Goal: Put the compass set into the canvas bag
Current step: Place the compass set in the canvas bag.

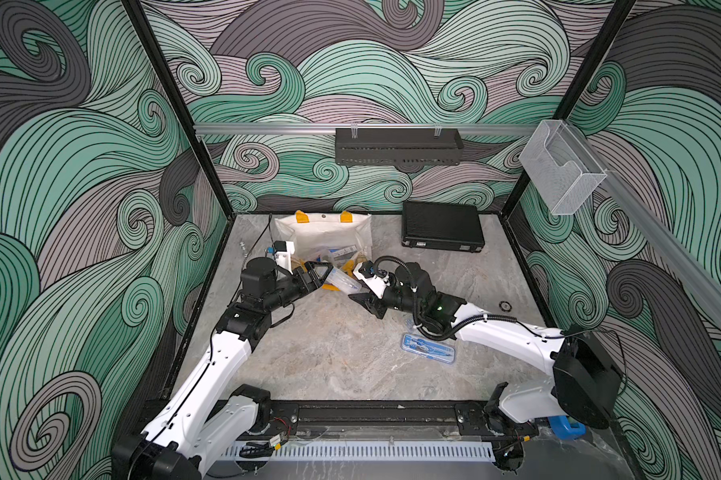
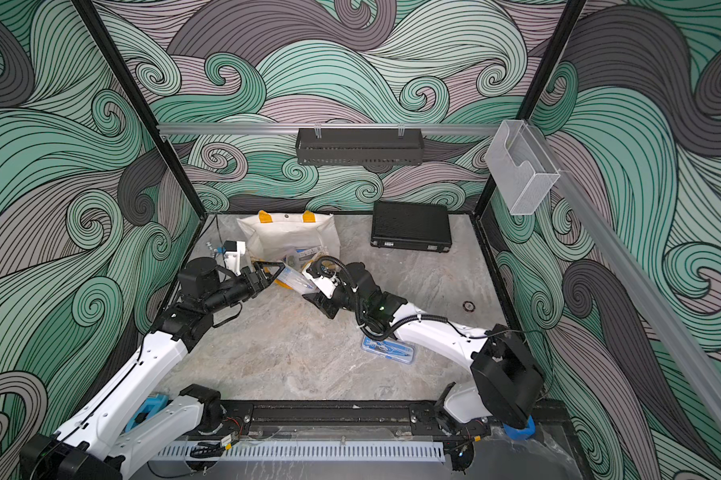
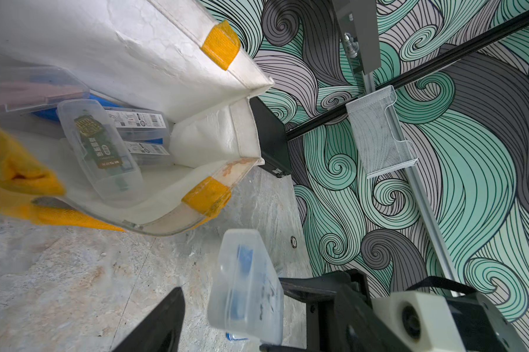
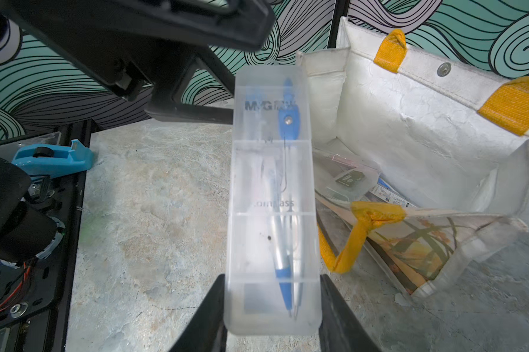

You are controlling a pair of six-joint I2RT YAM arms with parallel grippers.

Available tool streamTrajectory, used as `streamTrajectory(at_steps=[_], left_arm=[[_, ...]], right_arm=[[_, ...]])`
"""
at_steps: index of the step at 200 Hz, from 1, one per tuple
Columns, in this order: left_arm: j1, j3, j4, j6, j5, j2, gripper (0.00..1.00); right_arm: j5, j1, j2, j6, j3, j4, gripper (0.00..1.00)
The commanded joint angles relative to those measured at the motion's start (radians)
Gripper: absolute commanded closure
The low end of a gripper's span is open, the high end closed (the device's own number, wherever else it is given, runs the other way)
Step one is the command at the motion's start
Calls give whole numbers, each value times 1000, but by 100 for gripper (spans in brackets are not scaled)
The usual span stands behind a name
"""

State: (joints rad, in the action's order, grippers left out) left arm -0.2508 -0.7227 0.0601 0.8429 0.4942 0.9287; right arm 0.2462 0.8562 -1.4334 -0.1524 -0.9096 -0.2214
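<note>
The compass set (image 4: 272, 195), a long see-through plastic case, is grasped at one short end by the right pincer (image 4: 272, 291), whose two black fingers (image 4: 209, 307) press on its both long sides. The case is lifted from the surface (image 4: 153, 213), just in front of the open mouth of the bag (image 4: 409, 122) and beside a yellow handle (image 4: 357, 240).

Its long axis goes from the right pincer straight to the left pincer (image 3: 231, 289). In both top views it lies slanted across the bag's mouth, with the far end nearer to the bag. The left pincer is released: the far end of the case is between its open fingers, with a gap on both sides.

The right wrist view shows most clearly what is inside: a blue compass, with its hinge head pointing toward the left pincer and its legs toward the right pincer, under the printed word "compass".

Both wrist views look deep into the bag, where some clear cases (image 3: 101, 149) with labels lie.

Only the top views show a second case (image 1: 428, 348) with blue rim on the surface beside the right arm, and the whole black case (image 1: 441, 226) to the right of the bag.
</note>
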Motion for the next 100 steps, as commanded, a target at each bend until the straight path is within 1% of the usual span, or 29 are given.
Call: streamTrajectory(at_steps=[1,15,24,39,51,100], left_arm=[[6,-9,-56,19,62,17,31],[5,-8,-75,27,71,25,36],[5,-7,-89,31,78,31,42],[5,-8,-107,36,87,37,49],[5,-9,-116,39,87,39,55],[5,-12,-122,44,84,43,76]], right_arm=[[39,-3,25,14,-39,-30,67],[53,-3,27,21,-45,-38,67],[60,-3,27,26,-49,-42,67],[75,-3,25,33,-57,-43,67],[88,-3,22,39,-64,-44,67],[116,-3,11,51,-85,-43,67]])
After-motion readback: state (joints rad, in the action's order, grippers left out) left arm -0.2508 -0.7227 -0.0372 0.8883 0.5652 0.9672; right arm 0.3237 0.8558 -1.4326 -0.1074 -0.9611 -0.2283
